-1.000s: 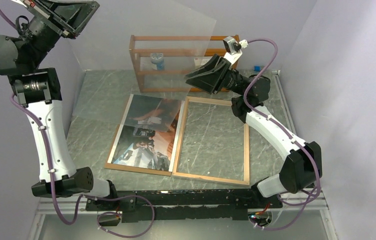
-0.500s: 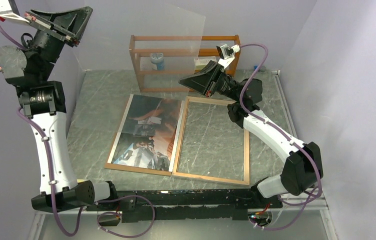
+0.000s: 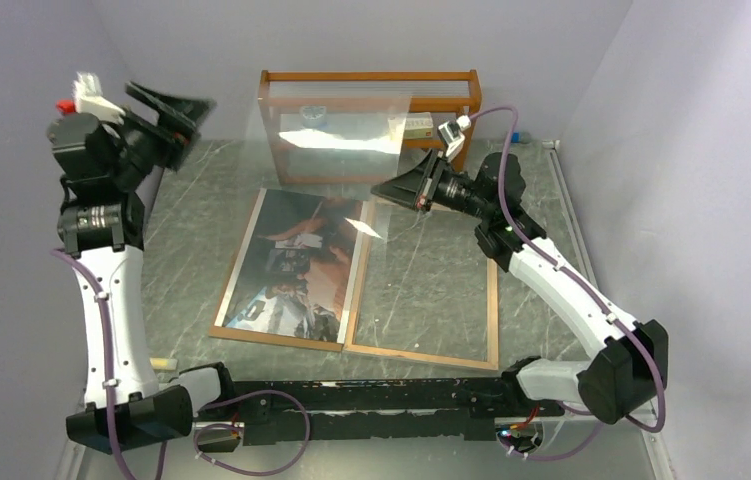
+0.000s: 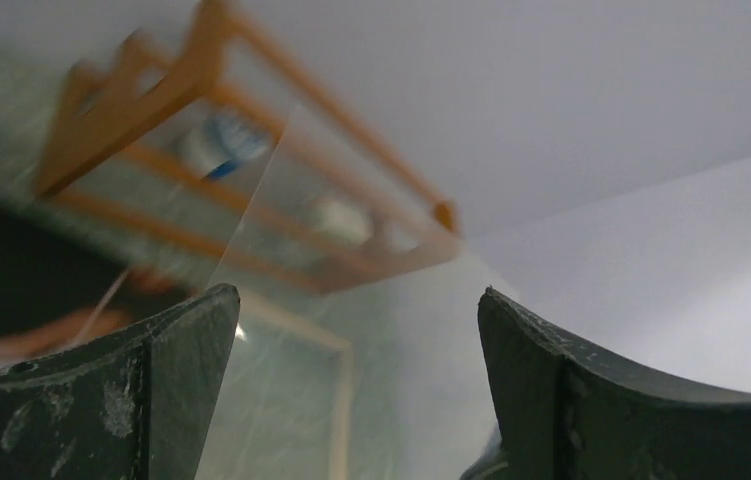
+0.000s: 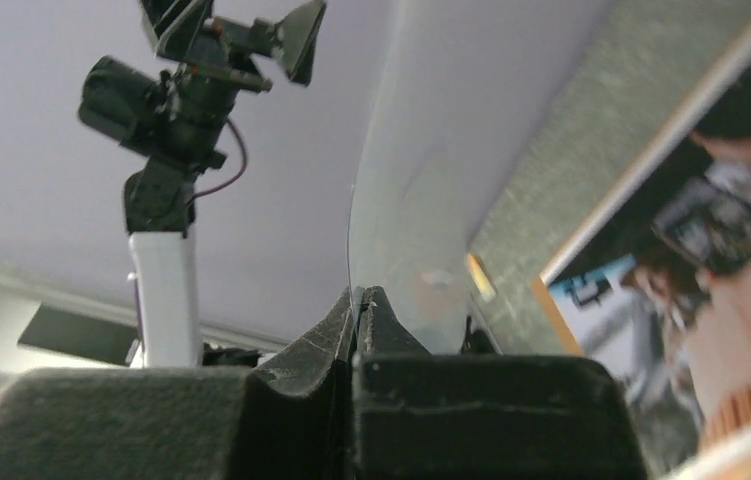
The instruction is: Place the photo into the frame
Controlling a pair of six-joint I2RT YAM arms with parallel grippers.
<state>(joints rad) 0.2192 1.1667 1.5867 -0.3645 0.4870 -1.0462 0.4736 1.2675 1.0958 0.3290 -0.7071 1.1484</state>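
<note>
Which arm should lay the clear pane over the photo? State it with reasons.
Right. The right tool is shut on the edge of the clear pane, holding it in the air near the photo. The left tool is open, empty and raised off to the side.

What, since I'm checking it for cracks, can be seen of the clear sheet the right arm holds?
The clear sheet is a thin, transparent rectangle, glass or plastic, with bright glare across it. It hangs tilted above the table, in front of the wooden rack, whose shelves show through it. The right claw is shut on one edge; the open left claw is apart from it. No cracks show.
</note>
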